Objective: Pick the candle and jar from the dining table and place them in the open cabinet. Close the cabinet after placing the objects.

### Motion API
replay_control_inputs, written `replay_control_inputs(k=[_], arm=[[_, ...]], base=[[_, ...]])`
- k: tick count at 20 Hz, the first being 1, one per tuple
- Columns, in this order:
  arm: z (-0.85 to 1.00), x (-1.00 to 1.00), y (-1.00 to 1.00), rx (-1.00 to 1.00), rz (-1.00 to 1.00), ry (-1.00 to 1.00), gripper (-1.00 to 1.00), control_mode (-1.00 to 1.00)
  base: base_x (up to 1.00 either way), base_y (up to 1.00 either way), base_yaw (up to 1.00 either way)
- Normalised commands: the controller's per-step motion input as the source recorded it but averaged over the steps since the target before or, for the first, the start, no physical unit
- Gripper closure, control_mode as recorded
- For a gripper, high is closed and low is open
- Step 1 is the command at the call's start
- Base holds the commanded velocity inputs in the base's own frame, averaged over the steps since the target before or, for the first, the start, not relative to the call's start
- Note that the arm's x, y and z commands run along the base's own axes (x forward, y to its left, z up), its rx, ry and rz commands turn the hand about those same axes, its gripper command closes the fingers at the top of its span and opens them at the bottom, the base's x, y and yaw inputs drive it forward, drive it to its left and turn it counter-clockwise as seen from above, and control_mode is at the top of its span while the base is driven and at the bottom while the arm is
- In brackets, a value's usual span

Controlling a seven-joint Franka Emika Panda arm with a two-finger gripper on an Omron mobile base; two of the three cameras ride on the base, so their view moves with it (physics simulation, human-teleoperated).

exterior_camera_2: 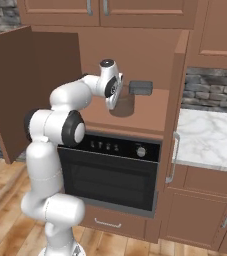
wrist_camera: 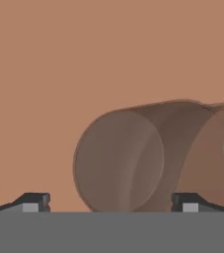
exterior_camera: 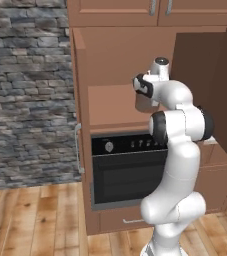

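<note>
Hand view: my finger tips stand apart, the pincer around nothing, with a cylinder's flat face between them, tinted brown like the shelf. Right base view: my hand covers only the left edge of the jar on the cabinet shelf. A dark block lies beyond, unclear.

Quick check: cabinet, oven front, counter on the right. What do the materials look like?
Cabinet: brown, matte, panelled doors, likely wood; no grain visible. Oven front: black and glossy, probably glass with a metal knob panel. Counter: white with grey veins, looks like marble, though it may be an imitation.
</note>
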Motion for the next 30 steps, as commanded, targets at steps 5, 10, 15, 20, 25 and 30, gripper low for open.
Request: replay_control_inputs(k=[5, 10, 15, 20, 25, 30], arm=[[0.16, -0.01, 0.00, 0.00, 0.01, -0.15, -1.00, -1.00], [0.04, -0.26, 0.00, 0.00, 0.01, -0.16, -1.00, -1.00], [0.21, -0.54, 0.00, 0.00, 0.00, -0.17, -1.00, -1.00], [0.39, -0.58, 0.00, 0.00, 0.00, -0.13, -1.00, -1.00], [0.36, -0.58, 0.00, 0.00, 0.00, -0.06, -1.00, -1.00], [0.39, -0.62, 0.07, 0.00, 0.00, 0.00, -1.00, -1.00]], base=[[0.00, 0.00, 0.00], [0.00, 0.00, 0.00], [0.00, 0.00, 0.00], [0.00, 0.00, 0.00], [0.00, 0.00, 0.00], [0.00, 0.00, 0.00]])
